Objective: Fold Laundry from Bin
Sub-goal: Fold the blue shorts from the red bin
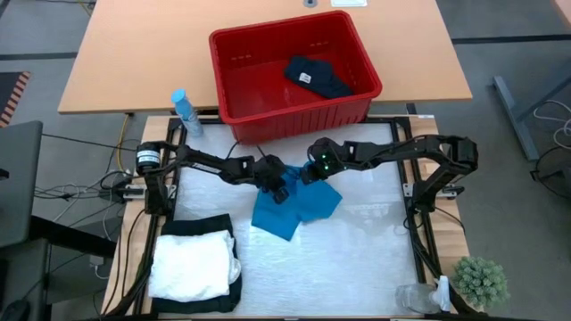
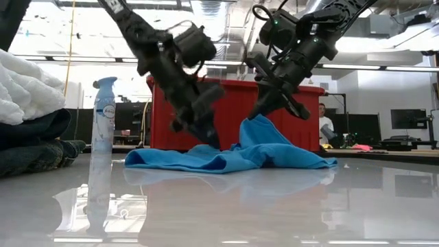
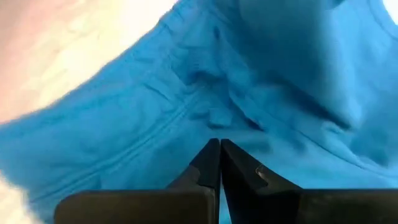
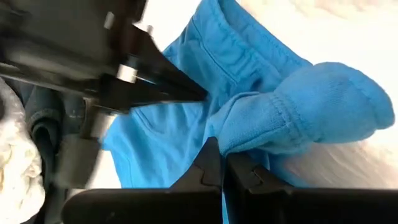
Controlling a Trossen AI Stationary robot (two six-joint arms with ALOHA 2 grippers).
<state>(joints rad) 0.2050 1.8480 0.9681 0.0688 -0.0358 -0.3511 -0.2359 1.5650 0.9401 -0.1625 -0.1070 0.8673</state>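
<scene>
Right gripper point(image 4: 217, 149) sat near table centre, fingers closed tight on a raised fold of the blue garment point(image 1: 294, 207), the edge bunched up just past its tips. Left gripper point(image 3: 219, 152) was just beside it toward 9 o'clock, also fully closed, tips pressed down against the same blue cloth; could not tell whether any fabric was caught between them. In the low view the cloth peaked under the right gripper and lay flat elsewhere.

Outward from the grippers: red bin point(image 1: 268, 111) at 12 o'clock, a dark garment point(image 1: 317, 77) lying in it. Spray bottle point(image 1: 186, 114) at 10 o'clock by the bin. Folded white piece point(image 1: 192, 263) on top of black cloth point(image 1: 192, 226) at 8 o'clock. Small potted plant point(image 1: 480, 281) at 4 o'clock.
</scene>
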